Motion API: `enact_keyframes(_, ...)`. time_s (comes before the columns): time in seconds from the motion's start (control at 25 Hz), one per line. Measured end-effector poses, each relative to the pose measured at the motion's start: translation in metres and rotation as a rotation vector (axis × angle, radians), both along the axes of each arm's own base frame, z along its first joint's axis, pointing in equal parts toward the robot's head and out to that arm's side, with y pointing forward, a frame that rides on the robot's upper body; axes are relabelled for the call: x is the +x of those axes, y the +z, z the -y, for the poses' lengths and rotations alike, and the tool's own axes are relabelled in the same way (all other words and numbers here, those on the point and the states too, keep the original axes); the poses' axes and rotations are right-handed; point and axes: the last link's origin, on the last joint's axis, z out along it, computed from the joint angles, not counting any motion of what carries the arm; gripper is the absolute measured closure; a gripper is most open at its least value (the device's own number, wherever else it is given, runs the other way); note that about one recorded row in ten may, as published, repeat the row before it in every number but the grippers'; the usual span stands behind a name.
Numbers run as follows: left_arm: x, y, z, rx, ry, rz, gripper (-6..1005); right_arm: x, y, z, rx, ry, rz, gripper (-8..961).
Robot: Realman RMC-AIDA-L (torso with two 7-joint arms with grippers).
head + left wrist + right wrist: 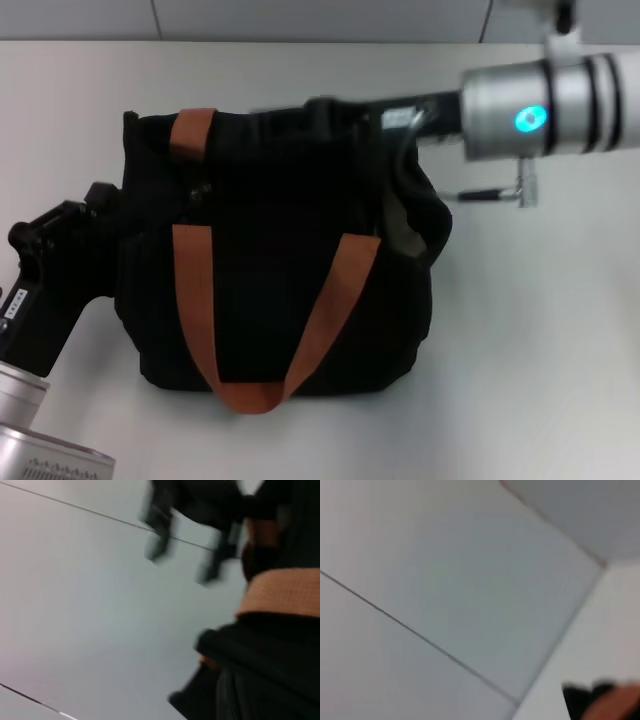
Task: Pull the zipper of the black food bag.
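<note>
Logging from the remote station, I recorded the black food bag (pixel 280 260) standing upright on the white table (pixel 540 340), one orange-brown strap handle (pixel 270 320) hanging in a loop down its front. I noted the left gripper (pixel 110 215) pressed against the bag's left side and the right gripper (pixel 330 110) reaching across the bag's top rear edge, the left shut and the right partly open, though I could not tell what either held. The zipper I could pick out.
</note>
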Motion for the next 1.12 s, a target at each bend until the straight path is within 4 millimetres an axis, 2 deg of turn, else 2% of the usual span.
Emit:
enact_keyframes(0.16, -0.004, -0.004, 0.000, -0.021, 0.025, -0.012, 983, 0.000, 0.029, -0.004, 0.186, 0.117, -0.063, 375)
enact_keyframes(0.36, -0.006, -0.004, -0.002, -0.022, 0.047, -0.018, 983, -0.012, 0.042, -0.006, 0.383, 0.407, 0.012, 379)
enact_keyframes(0.56, -0.005, -0.003, -0.002, -0.011, 0.038, -0.012, 983, -0.020, 0.030, -0.004, 0.525, 0.756, 0.256, 379)
enact_keyframes(0.76, -0.003, -0.002, -0.004, -0.004, 0.033, -0.009, 983, -0.019, 0.013, -0.006, 0.609, 0.971, 0.412, 379)
enact_keyframes(0.92, -0.003, -0.001, -0.005, 0.002, 0.034, -0.005, 984, -0.018, 0.004, -0.001, 0.654, 1.102, 0.436, 379)
enact_keyframes(1.12, -0.002, -0.001, -0.007, 0.006, 0.030, -0.003, 984, -0.024, -0.009, 0.009, 0.678, 1.186, 0.411, 378)
